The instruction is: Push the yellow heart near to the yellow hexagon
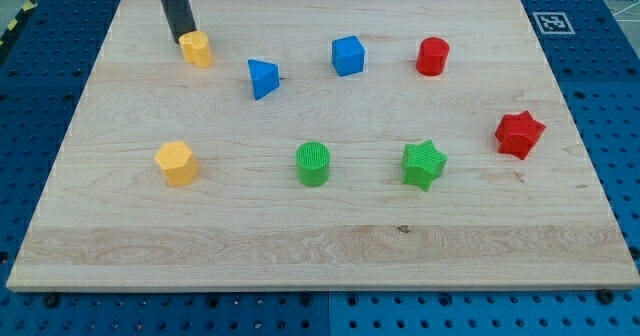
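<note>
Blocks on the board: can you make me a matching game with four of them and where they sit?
Things:
1. yellow heart
2. red star
3. green cylinder
4. yellow hexagon

Places:
A. far toward the view's right, alone
B. lower part, toward the view's left
C. near the view's top left, right beside my tip
D. lower part, just left of the green star

Pairs: 1-C, 2-A, 3-D, 4-B
</note>
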